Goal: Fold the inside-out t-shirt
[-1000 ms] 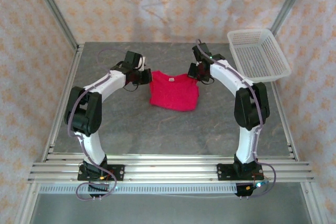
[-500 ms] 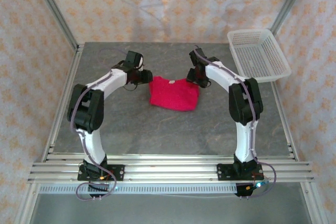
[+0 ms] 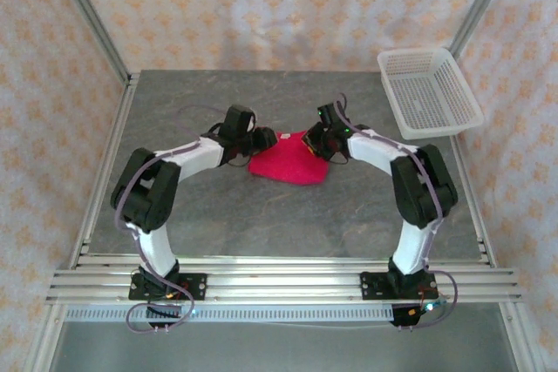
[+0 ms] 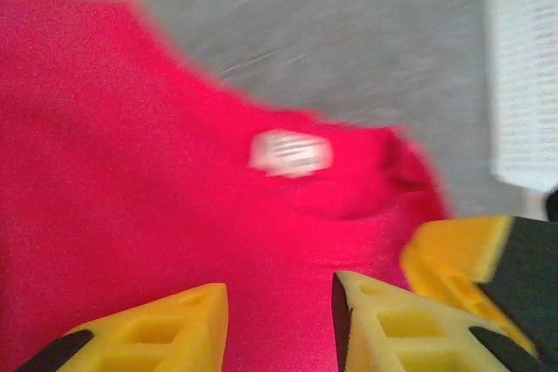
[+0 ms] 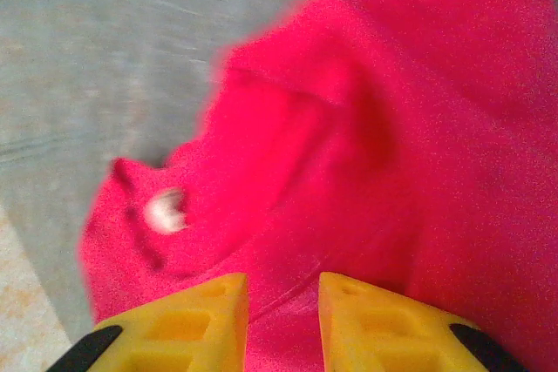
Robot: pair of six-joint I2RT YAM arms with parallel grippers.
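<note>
Grey stone-look table (image 3: 218, 215) fills the floor of a little booth, and pale cloth walls (image 3: 261, 6) with orange flowers stand around it. At about 2 o'clock on the table, near the far right corner, sits a white plastic basket (image 3: 429, 91) with holes in its sides.

Near the middle of the table lies the inside-out t-shirt (image 3: 292, 161). It is bright red and lies small and fairly flat. A small pale tag (image 4: 290, 152) shows at the neck, toward the 12 o'clock side of the shirt.

2 arms bend in from the near edge toward the shirt. The left gripper (image 3: 264, 138) is at the shirt's 10 o'clock edge. In the left wrist view its 2 yellow fingers (image 4: 384, 328) stand a little apart, with red cloth showing in the gap. This view is blurry, but nothing looks pinched.

The right gripper (image 3: 316, 141) is at the shirt's 2 o'clock edge, low over the cloth. In the right wrist view its 2 yellow fingers (image 5: 183, 324) also stand a little apart, with a thin gap and red cloth under them. The neck hole and the tag lie at 10 o'clock from these fingers.
</note>
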